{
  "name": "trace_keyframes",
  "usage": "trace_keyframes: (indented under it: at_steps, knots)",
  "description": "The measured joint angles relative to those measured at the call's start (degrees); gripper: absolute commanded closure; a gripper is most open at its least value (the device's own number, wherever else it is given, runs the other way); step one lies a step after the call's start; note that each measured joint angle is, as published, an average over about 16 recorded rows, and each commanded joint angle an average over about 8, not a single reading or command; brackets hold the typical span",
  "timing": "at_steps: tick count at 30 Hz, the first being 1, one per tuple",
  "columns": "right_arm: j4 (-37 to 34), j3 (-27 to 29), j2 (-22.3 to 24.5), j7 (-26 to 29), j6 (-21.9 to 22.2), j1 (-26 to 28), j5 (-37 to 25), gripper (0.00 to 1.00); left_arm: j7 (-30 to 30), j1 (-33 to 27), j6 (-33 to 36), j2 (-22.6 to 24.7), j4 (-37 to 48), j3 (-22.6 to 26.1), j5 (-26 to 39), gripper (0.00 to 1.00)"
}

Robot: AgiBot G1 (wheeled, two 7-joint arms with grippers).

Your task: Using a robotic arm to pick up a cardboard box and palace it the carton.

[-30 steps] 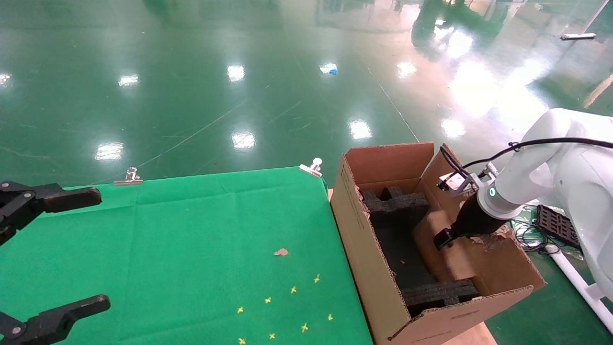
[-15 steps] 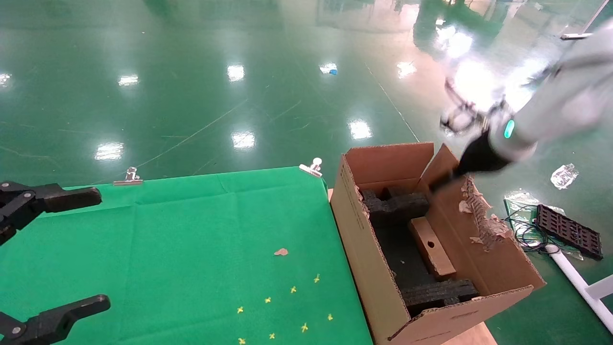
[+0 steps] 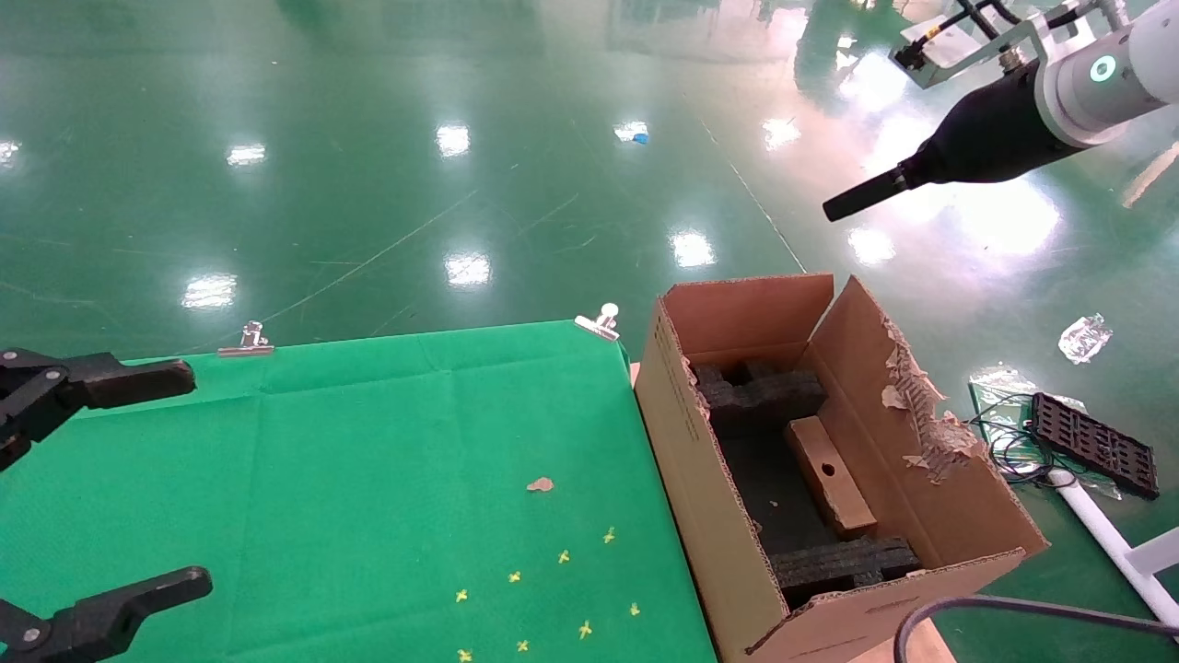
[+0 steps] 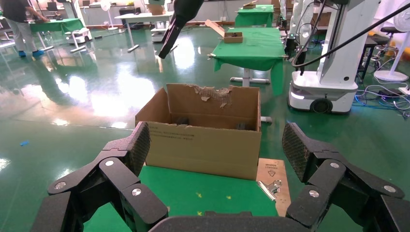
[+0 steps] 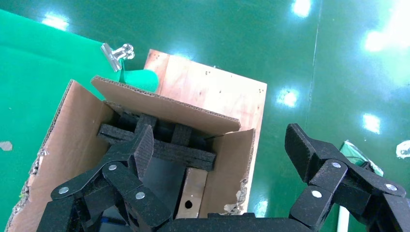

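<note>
Glossy green floor (image 3: 461,138) fills the top half of the head view; green cloth-covered table (image 3: 322,460) at lower left, held by silver binder clips (image 3: 601,321). Large brown corrugated carton (image 3: 700,516) with a torn, ragged flap stands at lower centre-right, just beside the table edge. Small narrow brown cardboard box (image 3: 829,476) with a round hole lies inside it on black foam inserts (image 3: 760,396), hole face up. White robotic arm with black right gripper (image 3: 870,191) is at upper right, well above the carton, touching nothing. Black left gripper (image 3: 110,479) at the left edge over the cloth, fingers spread wide, empty. Black grid panel and cables (image 3: 1091,442) on the floor at right.

Left wrist view: left gripper's fingers (image 4: 140,145) released, wide apart, carton (image 4: 203,140) centred between them past the table edge; right gripper (image 4: 167,48) at upper centre-left, high over it.

Right wrist view: right gripper's fingers (image 5: 142,147) spread open, holding nothing, looking down into the carton (image 5: 72,130); cardboard box (image 5: 192,193) at lower centre, inside, against the foam (image 5: 159,145).
</note>
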Motion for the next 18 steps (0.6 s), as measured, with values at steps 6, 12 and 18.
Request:
trace_keyframes:
  at_steps: [6, 12, 18]
  knots:
    - [4.22, 4.9, 1.69, -1.81, -0.82, -3.24, 2.49, 0.0, 0.01, -0.01, 0.0, 0.0, 0.02, 0.01, -0.01, 0.0]
    - [10.35, 12.15, 3.43, -4.45, -2.35, -9.43, 5.61, 0.0, 0.03, -0.02, 0.01, -0.01, 0.04, 0.03, -0.02, 0.0]
    - [17.1, 20.16, 5.25, -7.38, -4.08, -16.39, 9.0, 0.0, 0.04, -0.03, 0.0, -0.01, 0.05, 0.05, -0.03, 0.0]
